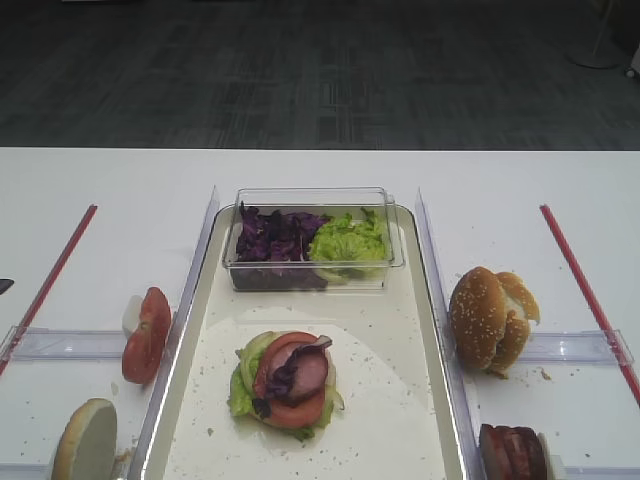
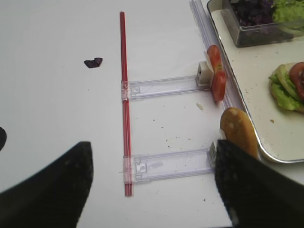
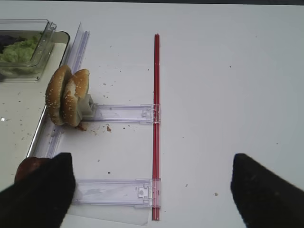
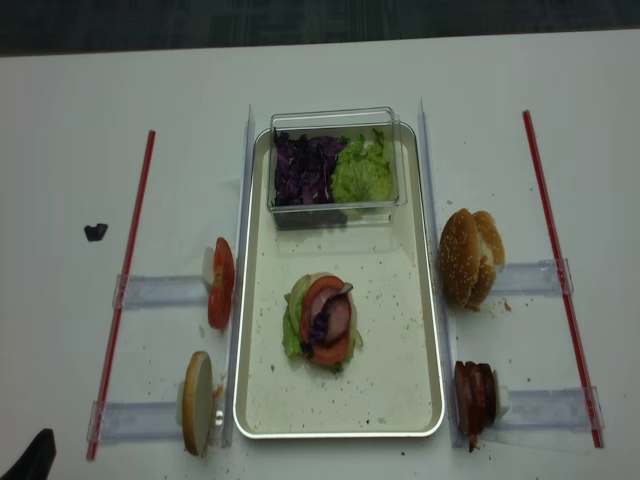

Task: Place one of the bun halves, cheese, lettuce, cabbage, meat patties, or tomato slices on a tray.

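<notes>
Left pincer (image 2: 151, 185) gapes empty, right pincer (image 3: 151, 187) too, both cropped at frame bottom. Tray (image 4: 400, 390): one stack; two bun halves (image 4: 470, 257) upright right.

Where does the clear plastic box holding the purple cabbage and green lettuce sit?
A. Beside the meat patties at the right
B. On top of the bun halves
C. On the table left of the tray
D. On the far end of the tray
D: the clear plastic box rests inside the rim of the tray at its far end, holding the cabbage and lettuce.
</notes>
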Controlling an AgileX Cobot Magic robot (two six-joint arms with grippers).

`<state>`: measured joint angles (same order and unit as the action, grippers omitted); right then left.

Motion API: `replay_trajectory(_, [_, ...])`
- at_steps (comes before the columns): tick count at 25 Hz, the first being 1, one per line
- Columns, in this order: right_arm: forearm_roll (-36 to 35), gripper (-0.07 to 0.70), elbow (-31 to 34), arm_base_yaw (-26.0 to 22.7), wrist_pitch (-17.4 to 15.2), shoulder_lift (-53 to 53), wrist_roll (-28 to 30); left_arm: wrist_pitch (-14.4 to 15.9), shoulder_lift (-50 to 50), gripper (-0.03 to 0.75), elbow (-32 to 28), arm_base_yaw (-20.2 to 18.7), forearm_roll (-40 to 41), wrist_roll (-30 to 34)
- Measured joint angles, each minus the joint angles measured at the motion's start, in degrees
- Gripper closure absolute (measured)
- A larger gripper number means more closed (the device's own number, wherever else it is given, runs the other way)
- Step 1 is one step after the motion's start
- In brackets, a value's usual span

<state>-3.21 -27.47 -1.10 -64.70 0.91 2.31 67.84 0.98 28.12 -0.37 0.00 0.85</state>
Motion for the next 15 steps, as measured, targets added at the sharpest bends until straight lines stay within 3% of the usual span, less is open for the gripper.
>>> replay_trajectory(15, [0.00, -0.046, 0.00, 0.00, 0.00, 0.00, 0.00, 0.00, 0.00, 0.223, 0.00, 0.00, 0.00, 0.00])
